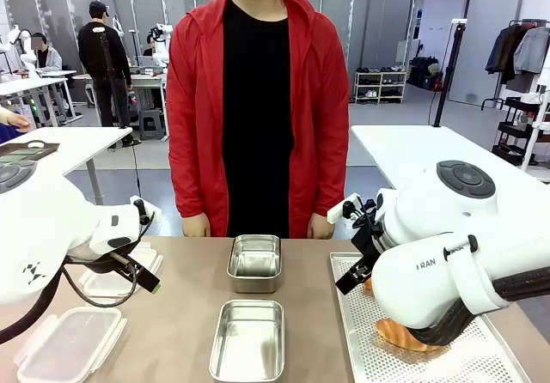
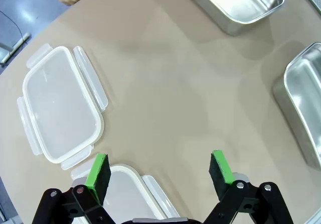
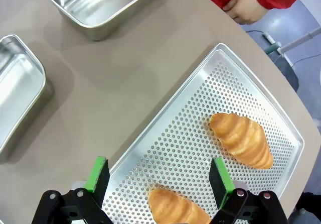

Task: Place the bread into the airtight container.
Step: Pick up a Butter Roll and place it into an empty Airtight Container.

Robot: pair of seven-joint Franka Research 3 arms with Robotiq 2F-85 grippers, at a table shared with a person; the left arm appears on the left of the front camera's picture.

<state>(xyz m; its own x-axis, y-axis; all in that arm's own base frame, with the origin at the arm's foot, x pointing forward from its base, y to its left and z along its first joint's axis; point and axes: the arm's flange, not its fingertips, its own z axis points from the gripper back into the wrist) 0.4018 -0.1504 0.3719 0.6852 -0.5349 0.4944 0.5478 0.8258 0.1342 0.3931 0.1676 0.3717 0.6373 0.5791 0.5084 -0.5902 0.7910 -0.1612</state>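
Two croissant-shaped pieces of bread lie on a perforated metal tray (image 3: 185, 128): one bread (image 3: 243, 138) toward its far side, another bread (image 3: 175, 209) just under my right gripper (image 3: 159, 180). That gripper hangs open above the tray with nothing between its fingers. Two lidless steel containers stand mid-table, the far container (image 1: 254, 261) and the near container (image 1: 247, 338). My left gripper (image 2: 159, 173) is open and empty over bare table beside two clear plastic lids, one lid (image 2: 60, 103) ahead and another lid (image 2: 125, 194) below it.
A person in a red jacket stands at the far edge, with one hand (image 1: 197, 225) and the other hand (image 1: 321, 226) resting by the table. The tray (image 1: 430, 349) fills the right side and the lids (image 1: 69, 344) the left. Bare tabletop lies between containers and tray.
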